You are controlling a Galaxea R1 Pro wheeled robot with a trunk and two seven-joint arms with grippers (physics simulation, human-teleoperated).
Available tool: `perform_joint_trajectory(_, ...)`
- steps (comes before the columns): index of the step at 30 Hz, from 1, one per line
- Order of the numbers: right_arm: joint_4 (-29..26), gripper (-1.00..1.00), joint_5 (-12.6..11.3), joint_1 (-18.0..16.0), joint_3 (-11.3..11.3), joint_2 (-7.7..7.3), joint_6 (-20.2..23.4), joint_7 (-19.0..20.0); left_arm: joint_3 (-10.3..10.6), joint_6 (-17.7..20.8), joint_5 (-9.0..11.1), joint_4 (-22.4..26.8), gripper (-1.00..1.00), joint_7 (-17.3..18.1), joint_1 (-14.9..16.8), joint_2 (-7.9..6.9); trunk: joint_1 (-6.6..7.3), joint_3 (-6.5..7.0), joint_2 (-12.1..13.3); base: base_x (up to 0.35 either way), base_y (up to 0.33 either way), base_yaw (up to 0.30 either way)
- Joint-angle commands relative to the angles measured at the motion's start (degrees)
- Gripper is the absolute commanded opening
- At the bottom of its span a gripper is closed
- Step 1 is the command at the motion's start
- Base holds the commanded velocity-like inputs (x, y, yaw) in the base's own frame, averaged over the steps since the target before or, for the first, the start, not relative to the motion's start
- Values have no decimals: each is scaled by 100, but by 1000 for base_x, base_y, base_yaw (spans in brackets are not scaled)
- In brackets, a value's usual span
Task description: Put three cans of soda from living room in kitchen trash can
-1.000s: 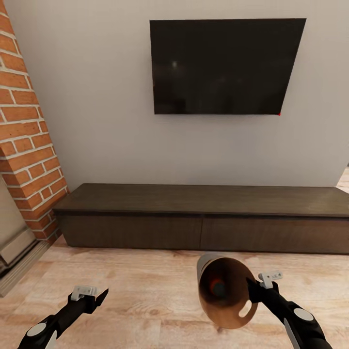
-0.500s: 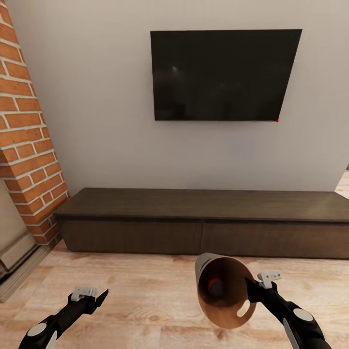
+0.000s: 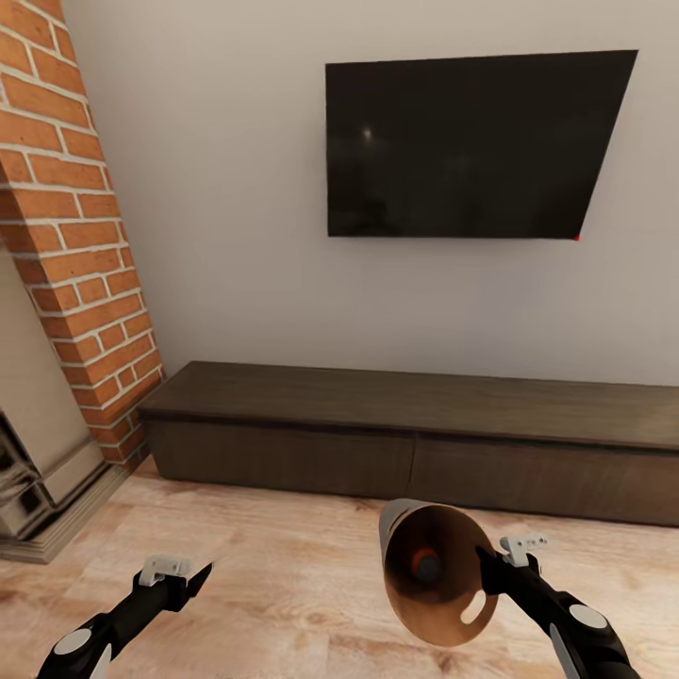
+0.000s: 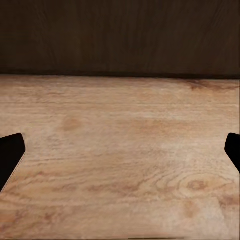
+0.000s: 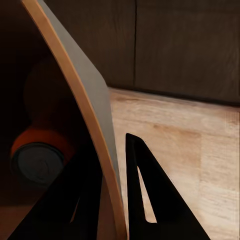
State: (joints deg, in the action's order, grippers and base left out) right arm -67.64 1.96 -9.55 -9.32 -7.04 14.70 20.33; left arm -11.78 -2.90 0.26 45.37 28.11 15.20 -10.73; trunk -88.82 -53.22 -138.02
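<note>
My right gripper (image 3: 488, 571) is shut on the rim of the tash can (image 3: 455, 542), a pale grey bin with a coppery inside, held tilted above the floor with its mouth towards the head camera. An orange can of soda (image 3: 422, 566) with a grey top lies inside at the bottom. The right wrist view has the bin's wall (image 5: 90, 95) pinched between the fingers of the right gripper (image 5: 114, 150), with the can of soda (image 5: 40, 155) inside. My left gripper (image 3: 193, 577) hangs low and open over the plank floor, and in its wrist view the left gripper (image 4: 122, 150) holds nothing.
A long low dark cabinet (image 3: 415, 434) runs along the wall ahead under a black wall TV (image 3: 476, 146). A brick column (image 3: 75, 217) and the fireplace base (image 3: 28, 462) stand at the left. Warm plank floor (image 3: 264, 556) lies between me and the cabinet.
The whole view has swung left: TV and cabinet sit further right, more brick and fireplace show. Both arms and the held bin keep their pose.
</note>
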Motion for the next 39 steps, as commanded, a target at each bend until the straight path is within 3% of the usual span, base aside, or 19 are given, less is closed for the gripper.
perform_joint_trajectory(1, -4, -100, -64, -3, 2, 3, 6, 24, 3, 0, -5, -1, 100, 1, 0, 0, 0, 1, 0, 0, 0, 246)
perform_joint_trajectory(39, 251, -100, 15, -3, 114, 36, -169, -38, 9, -142, -9, -246, 100, -7, 6, 20, 0, -121, 0, 0, 0, 233)
